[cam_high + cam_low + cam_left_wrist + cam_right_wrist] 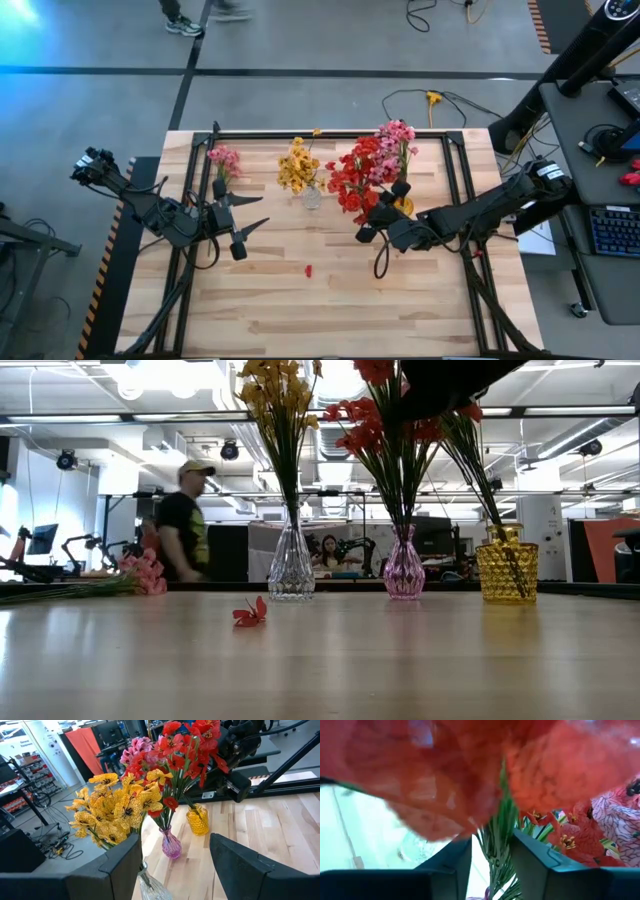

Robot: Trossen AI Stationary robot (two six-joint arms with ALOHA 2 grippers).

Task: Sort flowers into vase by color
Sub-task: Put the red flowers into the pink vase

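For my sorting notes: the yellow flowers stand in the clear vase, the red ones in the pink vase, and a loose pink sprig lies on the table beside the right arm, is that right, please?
Almost: the vases are as you say, yellow flowers in the clear vase and red flowers in the pink vase. But the loose pink sprig lies at the left arm's side of the table, not the right arm's. The high view shows it.

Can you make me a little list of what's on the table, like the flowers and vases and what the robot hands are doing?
yellow flowers: in the clear vase
red flowers: in the pink vase
pink flowers: in the yellow vase
loose pink flowers: lying on the table, far left side
fallen red blossom: alone on the table
right gripper: fingers around the red flowers' green stems
left gripper: open, empty, near the loose pink flowers
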